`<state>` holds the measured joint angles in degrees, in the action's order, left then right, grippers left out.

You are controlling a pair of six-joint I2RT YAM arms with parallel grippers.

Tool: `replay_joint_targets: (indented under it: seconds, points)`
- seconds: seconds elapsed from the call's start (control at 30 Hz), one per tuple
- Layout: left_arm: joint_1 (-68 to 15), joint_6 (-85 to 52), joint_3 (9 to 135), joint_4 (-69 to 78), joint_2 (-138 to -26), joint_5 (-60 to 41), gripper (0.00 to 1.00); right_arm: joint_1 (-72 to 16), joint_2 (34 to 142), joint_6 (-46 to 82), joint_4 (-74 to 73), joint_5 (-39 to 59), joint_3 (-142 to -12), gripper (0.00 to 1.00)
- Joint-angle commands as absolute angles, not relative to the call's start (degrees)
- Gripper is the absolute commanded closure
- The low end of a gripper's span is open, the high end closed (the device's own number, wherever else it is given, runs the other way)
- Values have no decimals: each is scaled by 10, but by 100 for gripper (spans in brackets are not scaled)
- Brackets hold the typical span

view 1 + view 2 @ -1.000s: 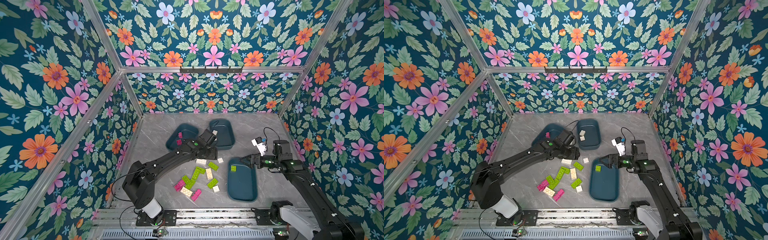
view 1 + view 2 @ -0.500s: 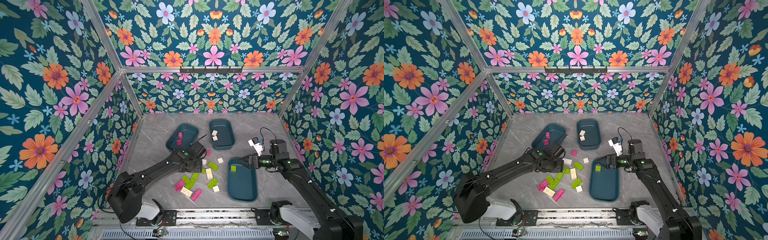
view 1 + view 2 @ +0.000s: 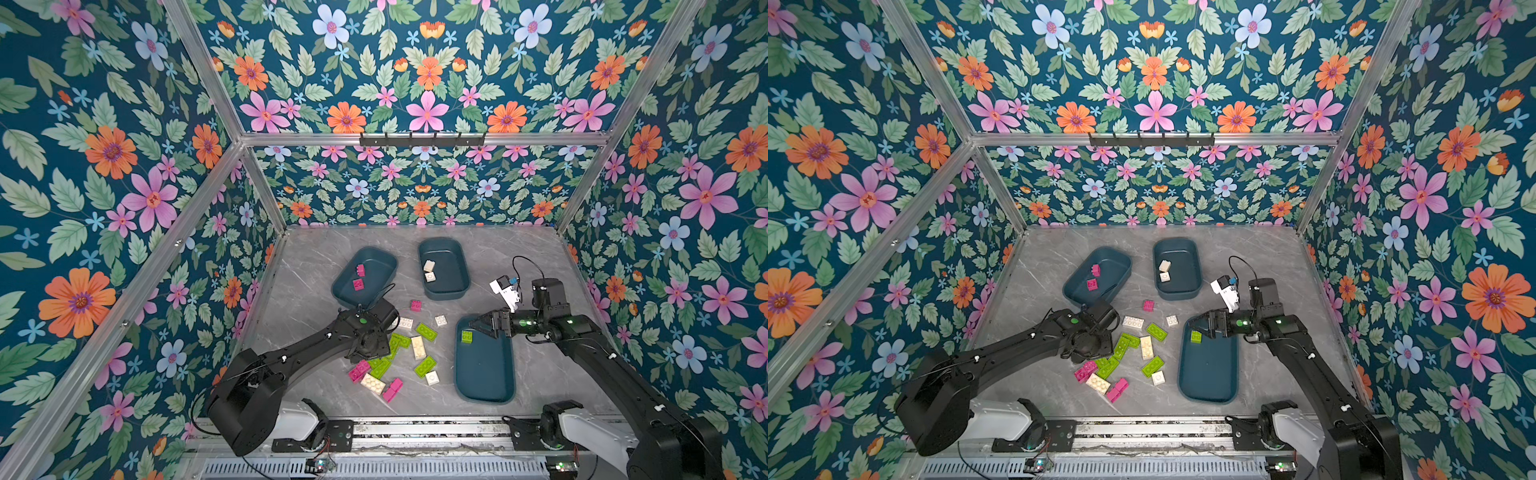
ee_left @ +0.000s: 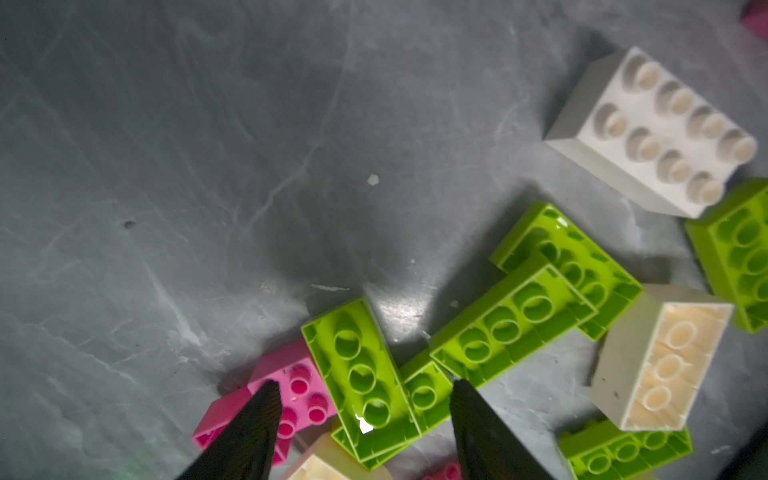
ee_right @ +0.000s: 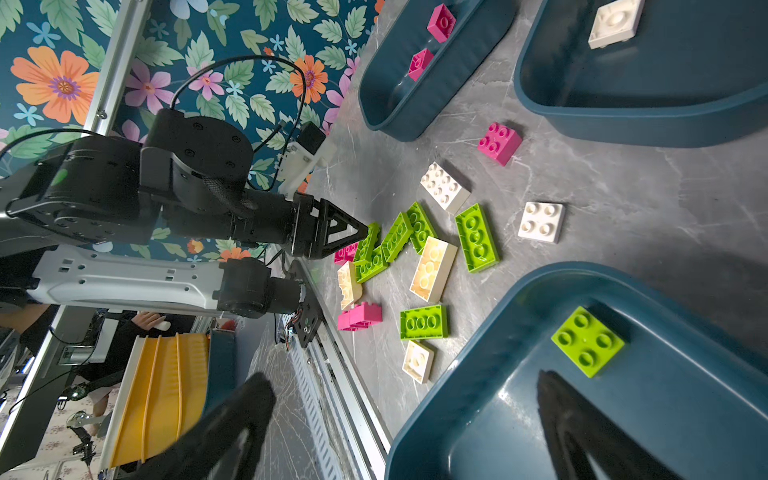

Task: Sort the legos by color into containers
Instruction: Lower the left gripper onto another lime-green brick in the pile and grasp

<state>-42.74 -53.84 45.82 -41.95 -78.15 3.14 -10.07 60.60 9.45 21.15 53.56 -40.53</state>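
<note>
Floral wallpaper (image 3: pixel 124 166) in teal, with orange, pink and pale blue blooms, covered the back and side walls in both top views. Aluminium bars (image 3: pixel 199 199) framed the enclosure, and a black hook rack (image 3: pixel 422 140) sat on the rear crossbar. The floor was a grey marbled tabletop (image 3: pixel 307 299), edged in front by a metal rail (image 3: pixel 415 430). Outside the enclosure, the right wrist view caught a yellow ribbed object (image 5: pixel 162 395), possibly a bin.

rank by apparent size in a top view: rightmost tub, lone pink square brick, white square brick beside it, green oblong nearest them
1. rightmost tub
2. green oblong
3. lone pink square brick and white square brick: these look alike, so not ranked
</note>
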Motion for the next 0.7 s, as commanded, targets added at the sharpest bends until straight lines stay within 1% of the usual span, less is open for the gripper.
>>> replay_joint_targets:
  seconds: [0.0,0.2,0.57,0.67]
  points:
    - [-418,-545,451,-387,-787,17,33,-102,609,95,197,544,-408,1]
    - [-401,-533,445,-357,-812,7,33,-102,608,91,201,543,-407,1]
    - [-399,-553,447,-325,-836,-18,33,-102,604,86,209,537,-404,1]
    - [-401,-551,459,-322,-846,-17,36,-101,602,87,209,535,-402,1]
